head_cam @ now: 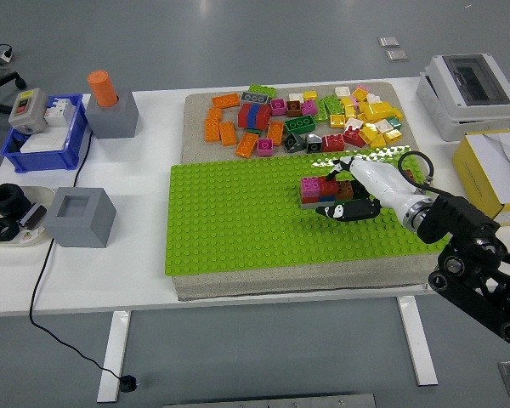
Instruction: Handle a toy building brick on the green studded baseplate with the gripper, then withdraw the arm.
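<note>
- Bricks (321, 189), a small magenta-and-red stack, sit on the baseplate (229, 225), right of centre.
- Right hand (344, 197) is curled around the stack's right end, fingers clamped on it.
- Risk: a sideways pull could split the stack, or lift the baseplate with it.

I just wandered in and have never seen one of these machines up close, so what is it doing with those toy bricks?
The robot's right hand is reaching in from the right over the green baseplate. Its fingers are curled around a small stack of bricks, pink and red on top, standing on the plate. A loose pile of coloured bricks lies on the mat behind. The left arm is not in the picture, and no person is at the table.
</note>
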Tool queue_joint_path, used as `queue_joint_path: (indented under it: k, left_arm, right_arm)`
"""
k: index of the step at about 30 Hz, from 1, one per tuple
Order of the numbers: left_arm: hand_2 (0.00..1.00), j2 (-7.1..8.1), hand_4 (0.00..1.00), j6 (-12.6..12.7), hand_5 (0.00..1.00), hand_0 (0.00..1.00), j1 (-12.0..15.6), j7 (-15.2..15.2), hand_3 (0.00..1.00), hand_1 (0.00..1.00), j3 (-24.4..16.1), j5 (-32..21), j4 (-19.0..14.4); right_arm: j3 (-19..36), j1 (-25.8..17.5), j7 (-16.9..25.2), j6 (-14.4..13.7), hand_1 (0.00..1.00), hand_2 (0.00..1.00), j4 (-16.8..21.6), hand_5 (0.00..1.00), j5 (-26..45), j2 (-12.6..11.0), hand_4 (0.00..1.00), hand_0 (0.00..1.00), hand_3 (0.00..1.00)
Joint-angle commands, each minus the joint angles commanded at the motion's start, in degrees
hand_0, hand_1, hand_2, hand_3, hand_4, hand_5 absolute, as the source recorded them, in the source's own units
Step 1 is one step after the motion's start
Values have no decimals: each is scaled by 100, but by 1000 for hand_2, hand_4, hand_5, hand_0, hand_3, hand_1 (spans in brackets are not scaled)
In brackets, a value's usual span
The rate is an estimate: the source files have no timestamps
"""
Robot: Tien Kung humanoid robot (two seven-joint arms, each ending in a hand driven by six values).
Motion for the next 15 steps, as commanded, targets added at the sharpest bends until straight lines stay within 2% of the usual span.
queue_joint_path:
  k: [15]
  left_arm:
    - [598, 8, 607, -1, 265, 635, -11, -4, 599, 622, 25, -16, 0]
  right_arm:
    - [29, 65, 26, 26, 880, 918, -382, 530, -21, 165, 861, 847, 665]
